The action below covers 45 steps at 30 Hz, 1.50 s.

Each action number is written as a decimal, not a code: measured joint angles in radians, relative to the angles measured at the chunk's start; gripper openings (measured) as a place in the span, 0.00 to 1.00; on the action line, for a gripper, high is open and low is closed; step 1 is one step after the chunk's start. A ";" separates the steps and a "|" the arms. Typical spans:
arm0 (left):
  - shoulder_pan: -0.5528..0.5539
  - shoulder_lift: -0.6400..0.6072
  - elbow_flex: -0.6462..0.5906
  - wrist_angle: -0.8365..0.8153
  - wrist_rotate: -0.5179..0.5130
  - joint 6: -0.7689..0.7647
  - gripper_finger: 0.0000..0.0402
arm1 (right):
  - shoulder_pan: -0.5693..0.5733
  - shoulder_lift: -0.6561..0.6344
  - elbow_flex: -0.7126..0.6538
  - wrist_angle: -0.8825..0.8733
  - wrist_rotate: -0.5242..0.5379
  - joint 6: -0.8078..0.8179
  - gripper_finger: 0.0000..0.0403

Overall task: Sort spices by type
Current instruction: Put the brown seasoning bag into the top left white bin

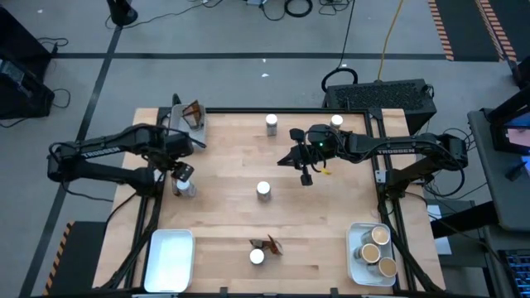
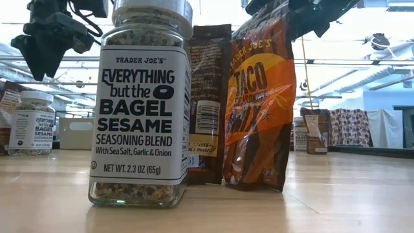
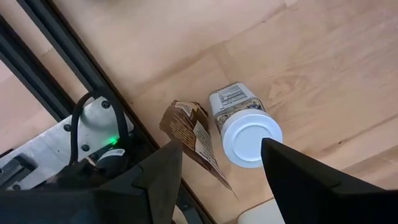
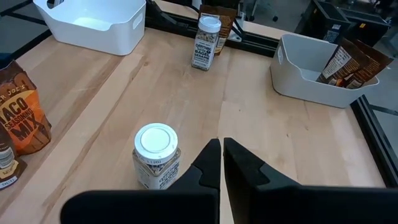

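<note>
High view: left claw [image 1: 182, 171], jaws parted, hangs above a jar [image 1: 185, 187] and sachet at the counter's [image 1: 224, 165] left edge; whether it holds anything cannot be told. Right claw [image 1: 305, 174] hangs shut and empty over mid-counter. Near-left of it stands a middle jar [image 1: 263, 189]; two more jars stand behind it at the far edge. An empty tray [image 1: 170, 258] lies near-left of the left claw, a tray of tan-lidded jars [image 1: 370, 251] near-right of the right claw, a sachet tray [image 1: 189, 116] far-left.

Low view: a bagel-seasoning jar [image 2: 140, 103] and taco sachet [image 2: 259, 103] stand at the near edge, below and well apart from both claws.

Left wrist view: the white-lidded jar [image 3: 244, 124] sits between the open fingers [image 3: 158, 171] and below them; a sachet [image 3: 191, 137] touches its side. Risk: closing here could pinch the sachet too, or nudge the jar toward the frame rail just beside it; little room on that side.

Right wrist view: shut right fingers [image 4: 208, 165] point past the middle jar [image 4: 157, 155]; open counter lies all around it, so room is ample. Risk: descending shut would knock it over
</note>
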 joint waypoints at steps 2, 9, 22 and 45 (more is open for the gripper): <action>-0.008 0.000 0.000 0.000 0.017 -0.003 0.56 | 0.000 0.000 0.000 0.000 0.000 0.000 0.00; -0.051 0.000 0.000 -0.006 0.080 0.005 0.56 | 0.000 0.000 0.000 0.000 0.000 0.000 0.00; -0.121 0.059 0.000 -0.061 0.043 -0.156 0.56 | 0.000 0.000 0.000 -0.002 0.000 0.000 0.00; -0.124 0.120 -0.105 -0.058 -0.020 -0.094 0.55 | 0.000 0.000 0.000 -0.007 -0.001 0.000 0.00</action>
